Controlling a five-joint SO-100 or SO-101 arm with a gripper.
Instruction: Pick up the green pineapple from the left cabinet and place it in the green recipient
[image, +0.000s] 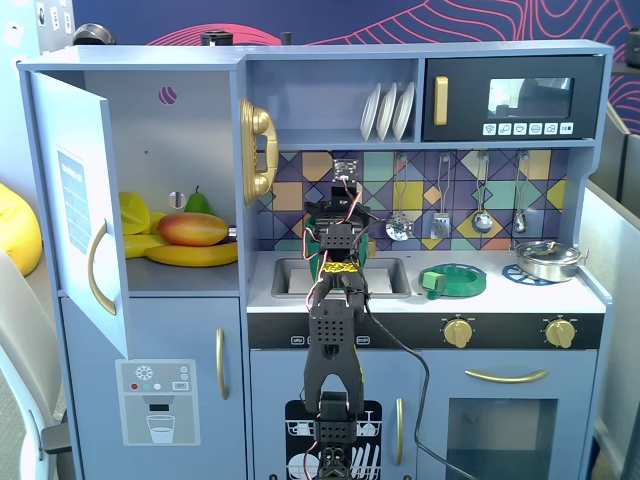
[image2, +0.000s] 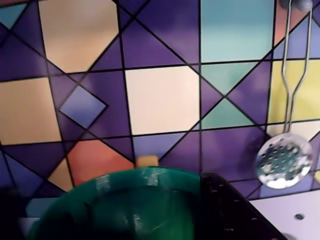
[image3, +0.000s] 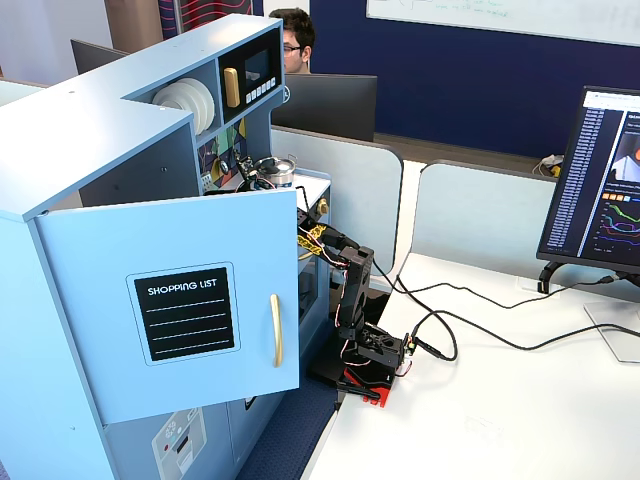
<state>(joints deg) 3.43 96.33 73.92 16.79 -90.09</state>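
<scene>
The left cabinet (image: 190, 130) stands open, its door (image: 75, 200) swung left; inside I see a mango, bananas and a green pear, but no green pineapple in any view. The green recipient (image2: 125, 200) fills the bottom of the wrist view, right under my gripper (image2: 110, 192). A black finger (image2: 225, 210) is at the pot's right and a dark shape at its left, so the jaws stand wide apart. The pot's inside is dark and blurred. In a fixed view the gripper (image: 338, 205) hangs over the sink, with a sliver of the pot (image: 313, 213) beside it.
A flat green dish lies right of the sink (image: 390, 275). A steel pot (image: 548, 258) sits at the far right. Utensils hang on the tiled backsplash, a slotted spoon (image2: 284, 161) close on the right. The open door (image3: 170, 300) shows the cabinet's inside.
</scene>
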